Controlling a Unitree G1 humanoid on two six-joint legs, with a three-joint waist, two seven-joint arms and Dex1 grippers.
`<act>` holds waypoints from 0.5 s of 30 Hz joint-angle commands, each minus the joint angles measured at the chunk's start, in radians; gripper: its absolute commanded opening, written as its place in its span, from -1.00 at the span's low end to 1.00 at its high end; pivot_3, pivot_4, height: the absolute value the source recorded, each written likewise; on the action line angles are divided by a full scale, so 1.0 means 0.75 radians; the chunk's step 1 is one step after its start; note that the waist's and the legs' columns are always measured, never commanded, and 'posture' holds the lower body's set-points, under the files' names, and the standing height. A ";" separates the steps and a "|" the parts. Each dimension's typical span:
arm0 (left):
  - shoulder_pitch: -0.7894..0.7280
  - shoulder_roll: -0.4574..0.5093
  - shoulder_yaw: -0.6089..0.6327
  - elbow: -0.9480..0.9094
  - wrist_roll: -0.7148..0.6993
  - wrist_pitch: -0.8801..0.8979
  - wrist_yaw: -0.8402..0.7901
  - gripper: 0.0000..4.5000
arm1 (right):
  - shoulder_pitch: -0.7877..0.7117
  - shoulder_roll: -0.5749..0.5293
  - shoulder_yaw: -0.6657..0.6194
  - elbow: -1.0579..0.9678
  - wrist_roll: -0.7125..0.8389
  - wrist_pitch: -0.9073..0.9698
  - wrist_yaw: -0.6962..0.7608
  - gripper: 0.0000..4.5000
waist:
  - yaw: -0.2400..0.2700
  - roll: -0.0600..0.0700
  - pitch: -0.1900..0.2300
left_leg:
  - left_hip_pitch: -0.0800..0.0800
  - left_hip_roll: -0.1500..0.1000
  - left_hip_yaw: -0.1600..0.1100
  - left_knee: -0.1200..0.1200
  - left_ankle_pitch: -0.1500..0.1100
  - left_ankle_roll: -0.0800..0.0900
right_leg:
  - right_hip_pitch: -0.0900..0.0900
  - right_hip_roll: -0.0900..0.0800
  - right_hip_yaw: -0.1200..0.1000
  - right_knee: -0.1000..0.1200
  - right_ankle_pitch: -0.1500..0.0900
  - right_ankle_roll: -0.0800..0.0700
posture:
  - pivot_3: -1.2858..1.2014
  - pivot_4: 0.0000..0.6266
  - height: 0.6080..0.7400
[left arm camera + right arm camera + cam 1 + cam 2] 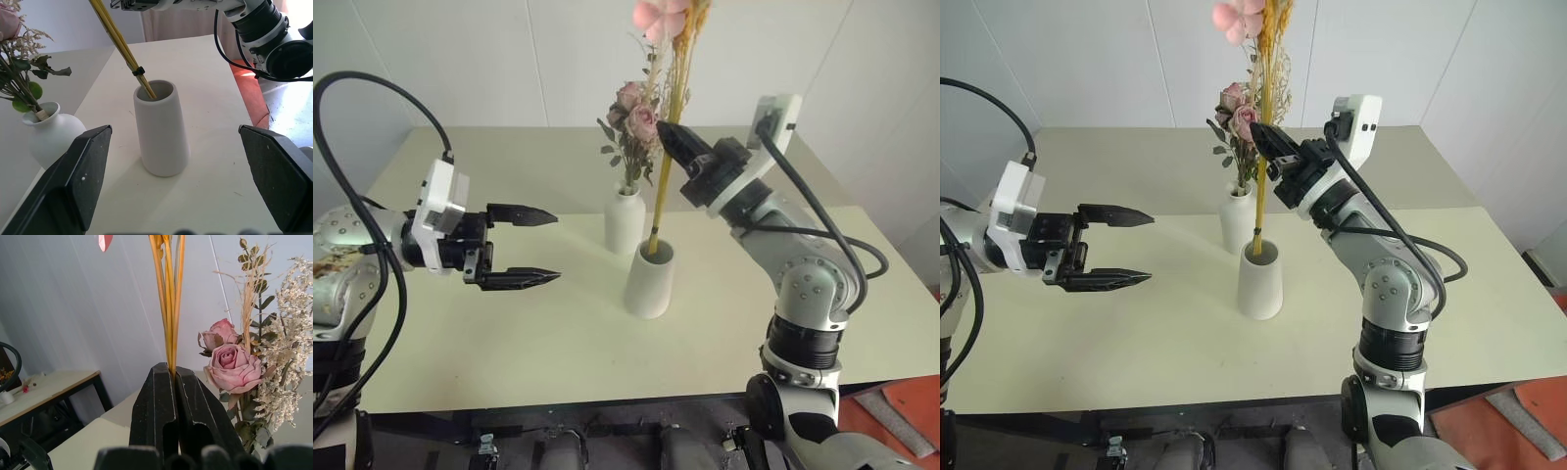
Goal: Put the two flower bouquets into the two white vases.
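The slim bunch of yellow-orange stalks (668, 147) with pink blossom (656, 15) stands almost upright. Its lower ends sit inside the mouth of the wide-mouthed white vase (650, 279). My right gripper (666, 132) is shut on the stalks partway up, above and behind that vase. Just behind it stands the bottle-shaped white vase (625, 220), holding the bunch of dusty-pink roses (636, 117) with green leaves and beige sprigs. My left gripper (557, 247) hangs open and empty to the left of both vases, pointing at them. Its fingers (83, 181) frame the wide vase (161, 132).
Both vases stand near the middle of a pale beige table (509, 343), with a white wall behind it. An orange-red mat (913, 411) lies on the floor past the table's front right corner. A second table (44, 387) stands in the background of the right wrist view.
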 commanded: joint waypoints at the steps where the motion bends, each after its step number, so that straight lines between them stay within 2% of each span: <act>1: -0.037 0.006 0.011 -0.019 -0.005 -0.012 0.002 1.00 | -0.047 -0.030 -0.051 -0.024 0.051 -0.044 -0.013 -0.98 | 0.000 0.000 0.000 | 0.000 0.000 0.000 0.000 0.000 0.000 | 0.000 0.000 0.000 0.000 0.000 0.000 | 0.03 -0.52 1.00; 14: -0.052 0.010 0.006 -0.006 0.004 -0.014 -0.004 1.00 | 0.062 -0.040 0.064 -0.026 0.024 -0.054 -0.004 -0.98 | 0.000 0.000 0.000 | 0.000 0.000 0.000 0.000 0.000 0.000 | 0.000 0.000 0.000 0.000 0.000 0.000 | 0.03 -0.52 1.00; 15: -0.054 0.011 0.005 -0.004 0.006 -0.015 -0.005 1.00 | 0.065 -0.040 0.066 -0.024 0.025 -0.056 -0.003 -0.88 | 0.000 0.000 0.000 | 0.000 0.000 0.000 0.000 0.000 0.000 | 0.000 0.000 0.000 0.000 0.000 0.000 | 0.03 -0.52 1.00</act>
